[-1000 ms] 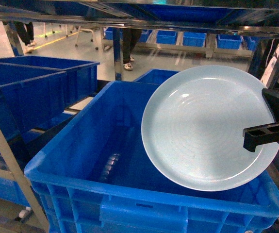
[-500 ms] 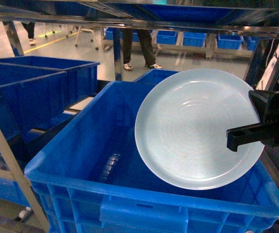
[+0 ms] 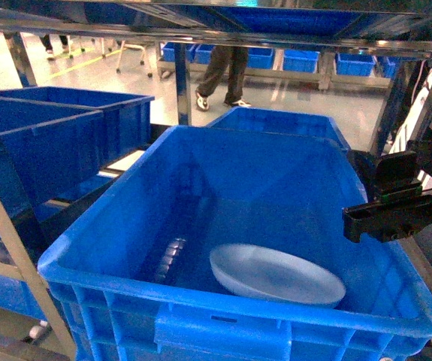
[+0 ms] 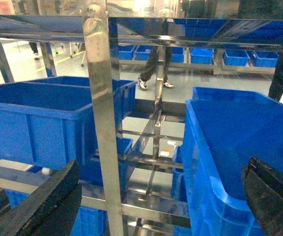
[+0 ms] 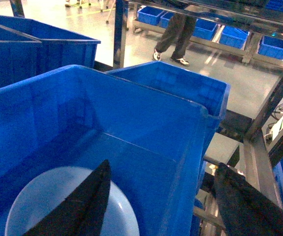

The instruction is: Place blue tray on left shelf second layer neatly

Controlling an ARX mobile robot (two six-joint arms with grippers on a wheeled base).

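Note:
The pale blue tray (image 3: 276,274) lies nearly flat on the floor of a deep dark-blue crate (image 3: 238,325), toward its front right; it also shows in the right wrist view (image 5: 43,192). My right gripper (image 3: 366,214) hangs open above the crate's right rim, apart from the tray, with one finger over the crate's inside and one outside its wall (image 5: 163,167). My left gripper (image 4: 162,167) is open and empty, facing a steel upright (image 4: 102,123) of the shelf. The crate stands on a tier of this silver rack; the tier's surface is hidden.
More dark-blue crates (image 3: 58,139) fill the rack to the left and behind (image 3: 276,120). A steel rail (image 3: 200,34) runs overhead. A person's legs (image 3: 223,75) move in the aisle beyond, and rows of small blue bins (image 3: 298,59) line the far racks.
The tray was held tilted above the crate in my right gripper. It has left the gripper and now lies on the crate's floor, and the gripper stands open at the right rim.

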